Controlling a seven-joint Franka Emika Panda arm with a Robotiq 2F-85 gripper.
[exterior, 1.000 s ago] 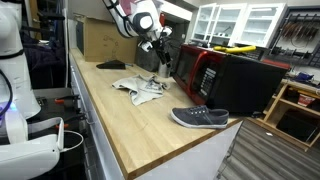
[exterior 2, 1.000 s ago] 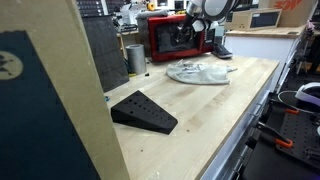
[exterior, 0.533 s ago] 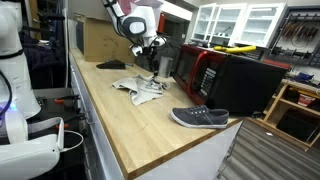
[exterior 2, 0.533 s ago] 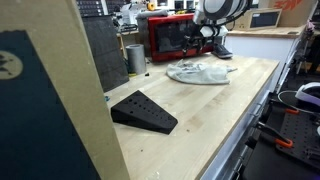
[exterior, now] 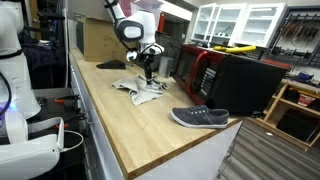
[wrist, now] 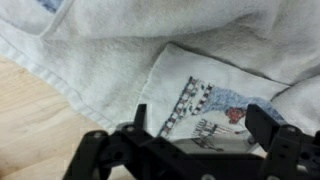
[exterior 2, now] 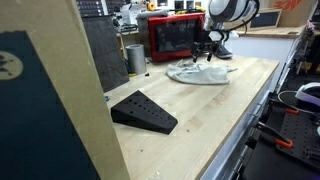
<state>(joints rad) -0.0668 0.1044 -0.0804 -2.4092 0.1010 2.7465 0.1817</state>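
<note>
You've swung your gripper (exterior: 147, 68) away from the microwave (exterior: 236, 80); fingers spread, it hangs directly above the towel (wrist: 110, 40).

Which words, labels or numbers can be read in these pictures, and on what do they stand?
None can be read.
The printed patch on the white towel bears dark marks, too blurred to read.
The red microwave shows no legible label.
</note>
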